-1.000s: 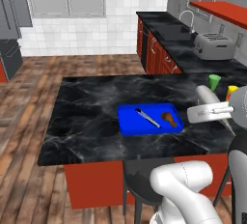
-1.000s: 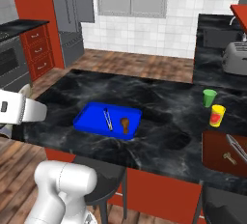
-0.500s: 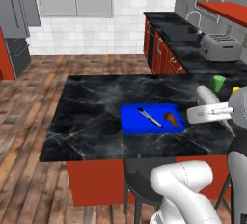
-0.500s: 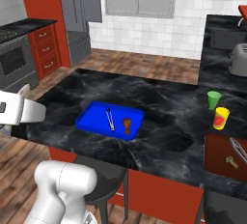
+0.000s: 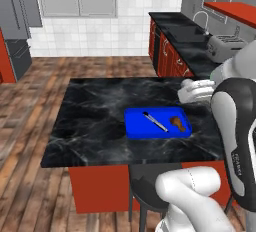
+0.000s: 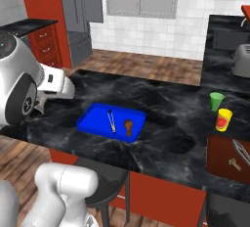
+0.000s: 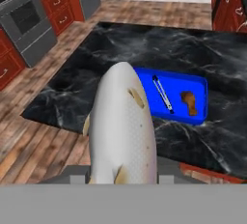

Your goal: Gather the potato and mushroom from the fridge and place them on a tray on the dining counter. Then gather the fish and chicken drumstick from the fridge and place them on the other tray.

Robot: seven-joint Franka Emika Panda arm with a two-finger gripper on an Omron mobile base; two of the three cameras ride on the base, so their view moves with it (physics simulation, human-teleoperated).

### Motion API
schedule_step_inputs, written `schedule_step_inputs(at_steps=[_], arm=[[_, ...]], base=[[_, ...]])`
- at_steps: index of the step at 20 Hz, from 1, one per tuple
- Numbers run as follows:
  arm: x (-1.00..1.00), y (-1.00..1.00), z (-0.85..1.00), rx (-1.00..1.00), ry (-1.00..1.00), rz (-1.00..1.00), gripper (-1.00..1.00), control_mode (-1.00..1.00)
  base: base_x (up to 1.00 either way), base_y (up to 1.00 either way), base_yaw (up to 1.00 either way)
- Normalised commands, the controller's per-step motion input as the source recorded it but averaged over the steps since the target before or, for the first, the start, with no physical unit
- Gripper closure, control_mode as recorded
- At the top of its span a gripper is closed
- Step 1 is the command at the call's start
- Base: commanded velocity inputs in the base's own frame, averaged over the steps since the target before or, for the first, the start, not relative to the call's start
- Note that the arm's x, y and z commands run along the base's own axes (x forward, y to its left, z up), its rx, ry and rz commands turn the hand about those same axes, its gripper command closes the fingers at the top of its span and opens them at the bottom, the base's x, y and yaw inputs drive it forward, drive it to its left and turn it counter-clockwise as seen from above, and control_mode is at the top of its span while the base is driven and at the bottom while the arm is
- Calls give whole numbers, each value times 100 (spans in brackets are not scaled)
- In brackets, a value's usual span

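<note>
End effector (image 7: 123, 182) clamped on the fish (image 7: 123, 131), pale and speckled, stretching forward out of the grip. Just beyond the fish's nose, lower down, the blue tray (image 7: 195, 103) flat on the black marble worktop (image 7: 120, 49); on the tray a brown drumstick (image 7: 189, 101) and, beside it, a thin metal utensil (image 7: 162, 93), apart. Well past the worktop, the grey fridge (image 6: 83, 13) against the far wall.
</note>
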Motion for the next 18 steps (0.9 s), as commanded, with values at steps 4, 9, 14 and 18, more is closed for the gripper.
schedule_step_inputs(at_steps=[4,9,14,18], arm=[[87,0,-37,-1,28,2,100,-100],[28,0,-50,-7,14,0,100,-100],[34,1,-62,-12,8,0,100,-100],[36,1,-59,-8,1,0,100,-100]], base=[[0,0,0],[0,0,0],[0,0,0],[0,0,0]])
